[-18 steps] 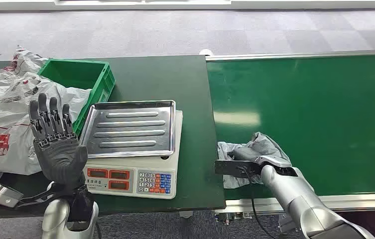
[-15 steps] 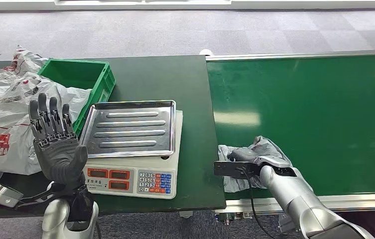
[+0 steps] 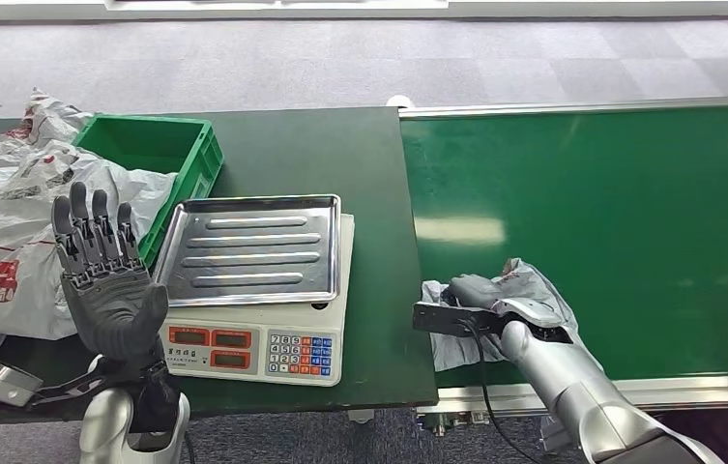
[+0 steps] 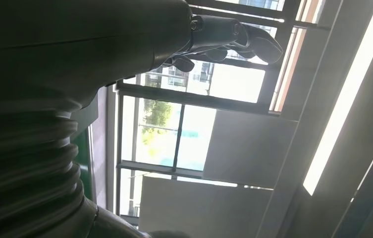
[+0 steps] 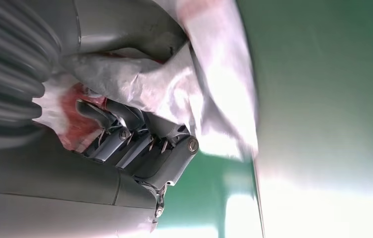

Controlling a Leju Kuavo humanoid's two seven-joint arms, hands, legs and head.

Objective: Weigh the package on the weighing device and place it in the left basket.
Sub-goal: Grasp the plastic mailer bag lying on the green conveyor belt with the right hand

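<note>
sliding a touch toward the table edge, the right hand (image 3: 480,304) is gripping the one grey package (image 3: 524,290) on the green conveyor belt (image 3: 611,193), fingers (image 5: 125,139) curling into plastic that's hiding most of it. left hand (image 3: 108,280) is hovering open, upright, beside one weighing scale (image 3: 258,290) and one green basket (image 3: 161,155).
</note>
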